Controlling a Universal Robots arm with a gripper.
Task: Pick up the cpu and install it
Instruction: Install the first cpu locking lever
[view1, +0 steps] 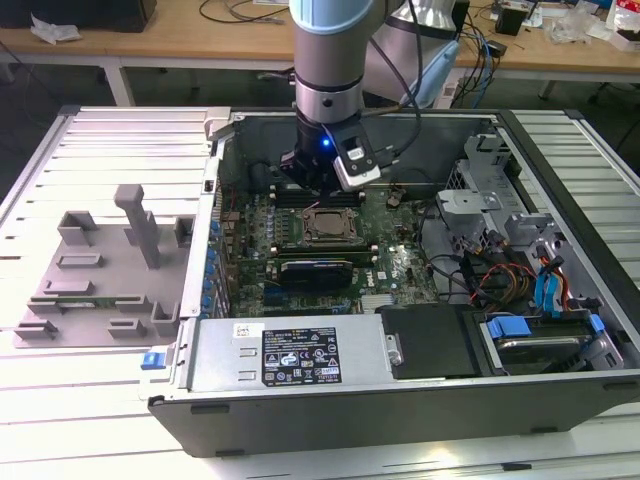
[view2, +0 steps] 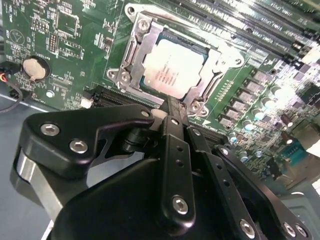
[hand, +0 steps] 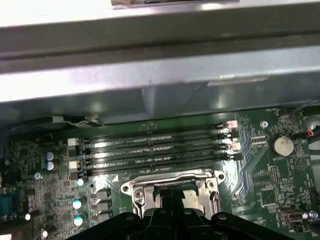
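Nearest to you in the second wrist view, the black gripper (view2: 172, 111) body covers the lower half of the picture, and its linkage bars run up to a narrow tip that ends at the socket frame's (view2: 131, 55) near edge. The fingertips themselves are foreshortened there, so you cannot tell whether they stand apart or together, nor whether the tip touches the frame or hangs just over it.

Just past that tip you see the cpu (view2: 173, 68) lying flat in the metal socket frame on the green motherboard (view2: 75, 30). Its pale metal top faces up and its edges run parallel to the frame. It looks close to square, so no long axis can be made out.

In the first wrist view the gripper's black links cross the lower edge and hide most of the cpu (hand: 188, 196); only a bright strip shows inside the frame. That view gives you the memory slots (hand: 155, 147) beyond the socket and the grey chassis wall (hand: 160, 70) behind them.

The exterior view shows you the arm (view1: 325, 100) reaching down into the open computer case (view1: 540, 395), with the gripper (view1: 315, 188) low over the far side of the socket and the cpu (view1: 328, 224) seated. The grey fixture tray (view1: 100, 290) lies well apart, on the exterior view's left.
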